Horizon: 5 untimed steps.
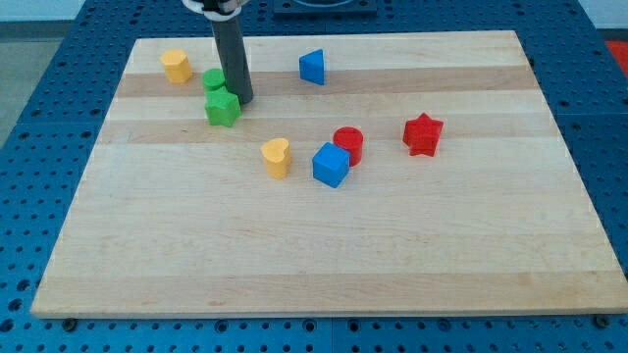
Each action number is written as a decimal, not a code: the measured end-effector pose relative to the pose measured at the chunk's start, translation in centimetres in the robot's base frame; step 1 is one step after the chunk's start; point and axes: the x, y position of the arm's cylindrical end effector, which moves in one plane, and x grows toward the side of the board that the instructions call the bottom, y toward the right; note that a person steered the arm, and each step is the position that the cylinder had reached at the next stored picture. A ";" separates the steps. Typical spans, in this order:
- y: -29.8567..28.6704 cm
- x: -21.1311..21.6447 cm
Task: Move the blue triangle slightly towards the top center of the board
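Note:
The blue triangle (312, 67) stands near the view's top, a little left of centre, on the wooden board (324, 245). My tip (242, 100) is on the board to the triangle's left and slightly lower, well apart from it. The tip sits right beside a green star-shaped block (223, 108) and a green round block (214, 80), both just to its left.
A yellow block (177, 66) is at the view's top left. A yellow heart-shaped block (277, 157), a blue cube (331, 165) and a red cylinder (348, 144) cluster near the middle. A red star (423, 134) lies to their right.

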 end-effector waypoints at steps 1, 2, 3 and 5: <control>1.4 -0.1; 6.2 -0.4; 6.2 -0.4; 8.3 -4.9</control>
